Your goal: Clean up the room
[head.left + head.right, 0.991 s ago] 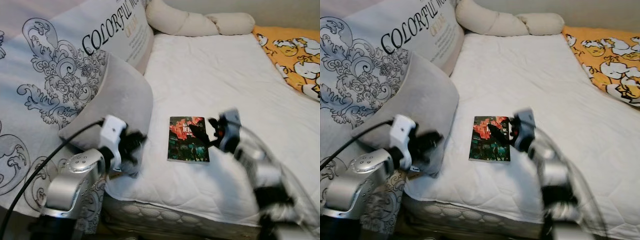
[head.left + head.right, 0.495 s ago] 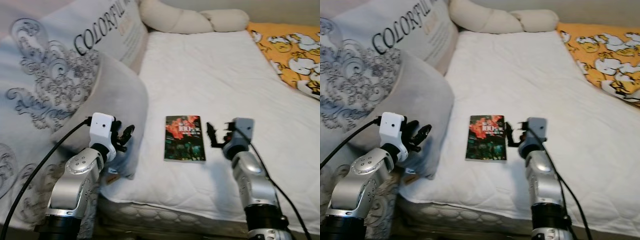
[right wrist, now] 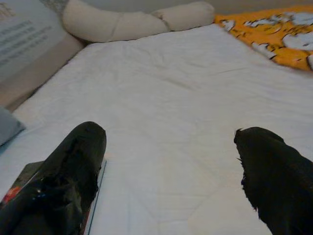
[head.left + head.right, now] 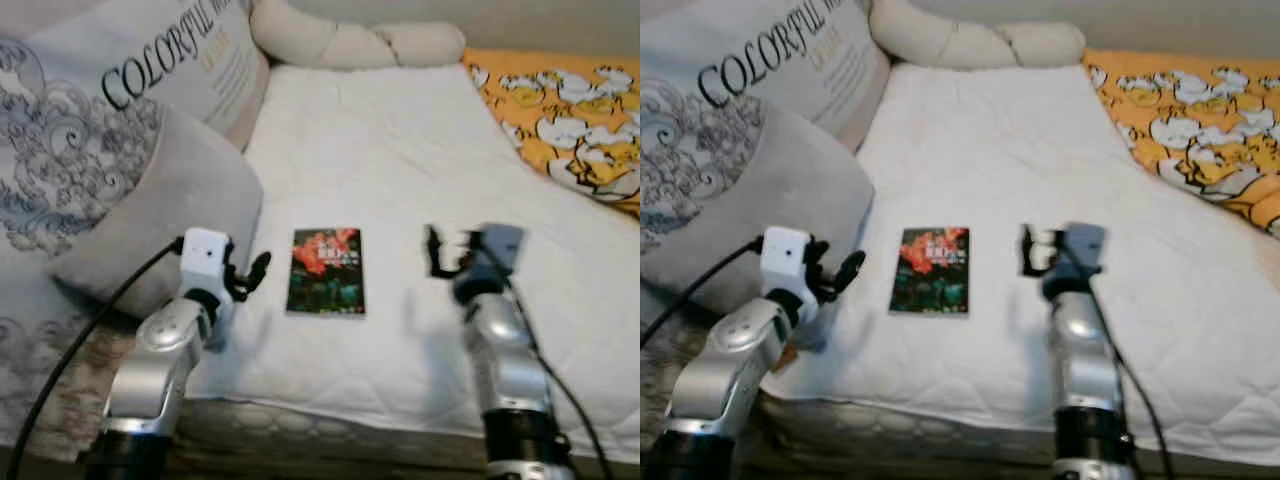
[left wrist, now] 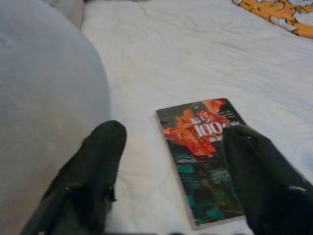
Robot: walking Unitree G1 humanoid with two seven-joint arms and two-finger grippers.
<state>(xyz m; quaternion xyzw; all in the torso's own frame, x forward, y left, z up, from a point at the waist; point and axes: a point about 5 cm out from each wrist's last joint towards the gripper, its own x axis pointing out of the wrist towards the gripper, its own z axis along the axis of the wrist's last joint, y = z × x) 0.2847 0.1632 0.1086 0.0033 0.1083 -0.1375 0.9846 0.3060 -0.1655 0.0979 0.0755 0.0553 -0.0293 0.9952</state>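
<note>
A dark book (image 4: 326, 271) with a red-orange cover picture and "100" on it lies flat on the white mattress (image 4: 400, 150) near its front edge. My left gripper (image 4: 250, 275) hovers just left of the book, open and empty; the left wrist view has the book (image 5: 205, 156) between and beyond its two fingers (image 5: 93, 171). My right gripper (image 4: 440, 250) is raised to the right of the book, open and empty, facing along the bed. In the right wrist view the book's corner (image 3: 19, 183) peeks out beside one finger (image 3: 73, 171).
A grey pillow (image 4: 160, 220) and a large printed cushion (image 4: 90, 110) lie along the left. Cream bolsters (image 4: 350, 42) sit at the head of the bed. An orange patterned blanket (image 4: 570, 120) covers the right side. The mattress front edge (image 4: 340, 400) is close below.
The camera has shifted, so the scene sits further to the left. My right gripper has drawn back from over the book to its right side. The book has not moved on the bed.
</note>
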